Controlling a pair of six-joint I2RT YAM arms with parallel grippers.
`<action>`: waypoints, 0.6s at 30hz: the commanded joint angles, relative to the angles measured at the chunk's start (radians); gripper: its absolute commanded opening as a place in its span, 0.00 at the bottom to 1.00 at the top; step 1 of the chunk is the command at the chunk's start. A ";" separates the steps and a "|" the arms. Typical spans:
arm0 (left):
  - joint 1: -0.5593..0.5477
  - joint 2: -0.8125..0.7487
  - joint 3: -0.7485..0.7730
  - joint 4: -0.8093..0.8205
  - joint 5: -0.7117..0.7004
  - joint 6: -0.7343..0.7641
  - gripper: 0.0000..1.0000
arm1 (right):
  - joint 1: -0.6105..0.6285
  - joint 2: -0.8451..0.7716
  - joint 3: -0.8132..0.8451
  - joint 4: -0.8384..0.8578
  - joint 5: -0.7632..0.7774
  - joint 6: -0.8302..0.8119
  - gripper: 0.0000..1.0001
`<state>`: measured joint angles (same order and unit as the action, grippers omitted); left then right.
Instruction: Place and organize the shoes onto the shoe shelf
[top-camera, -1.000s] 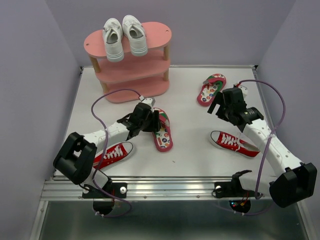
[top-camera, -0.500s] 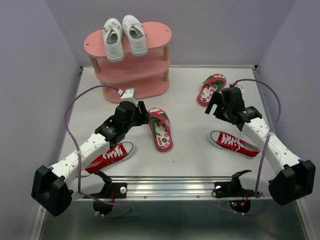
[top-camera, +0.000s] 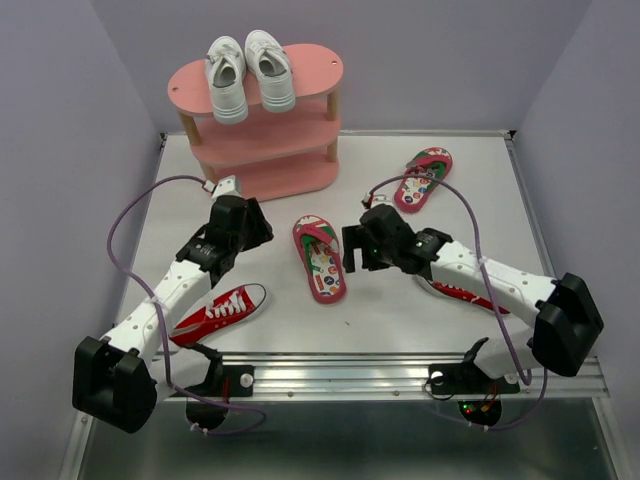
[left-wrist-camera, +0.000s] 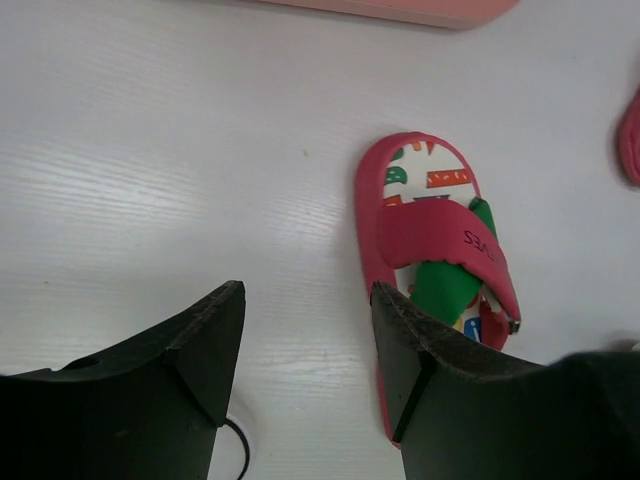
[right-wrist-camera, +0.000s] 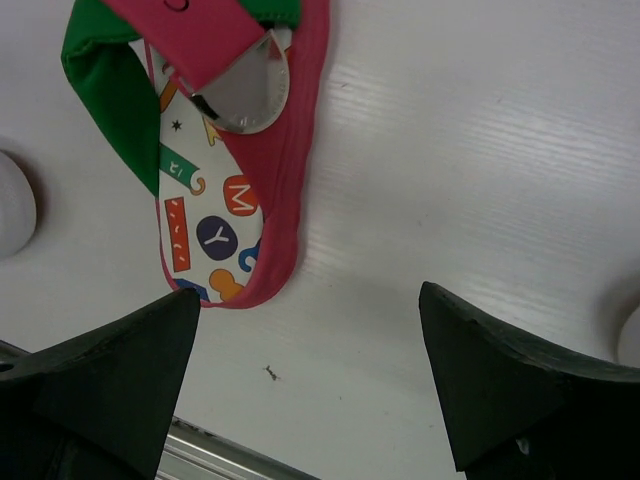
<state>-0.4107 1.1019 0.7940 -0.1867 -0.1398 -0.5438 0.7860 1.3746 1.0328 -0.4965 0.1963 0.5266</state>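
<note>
top external: red sneaker (top-camera: 470, 297) mostly under right arm | right wrist: flip-flop (right-wrist-camera: 215, 230) toe cut off at top edge

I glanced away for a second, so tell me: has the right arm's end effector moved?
Yes. The right end effector swung left, away from the far flip-flop, and is now beside the middle flip-flop, open.

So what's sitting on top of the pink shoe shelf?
A pair of white lace-up sneakers stands side by side on the top board of the pink shoe shelf. That board covers most of the two boards below, so anything further back there cannot be seen.
</note>
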 joint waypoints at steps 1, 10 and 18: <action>0.087 -0.034 0.063 -0.069 0.013 -0.007 0.64 | 0.068 0.069 0.039 0.084 0.045 -0.010 0.95; 0.188 -0.062 0.166 -0.169 0.016 0.053 0.64 | 0.078 0.221 0.076 0.222 0.060 0.000 0.81; 0.234 -0.089 0.163 -0.178 0.040 0.070 0.63 | 0.078 0.366 0.122 0.302 0.107 0.024 0.60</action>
<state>-0.1921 1.0428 0.9264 -0.3527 -0.1184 -0.5041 0.8635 1.7153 1.1107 -0.2890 0.2543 0.5343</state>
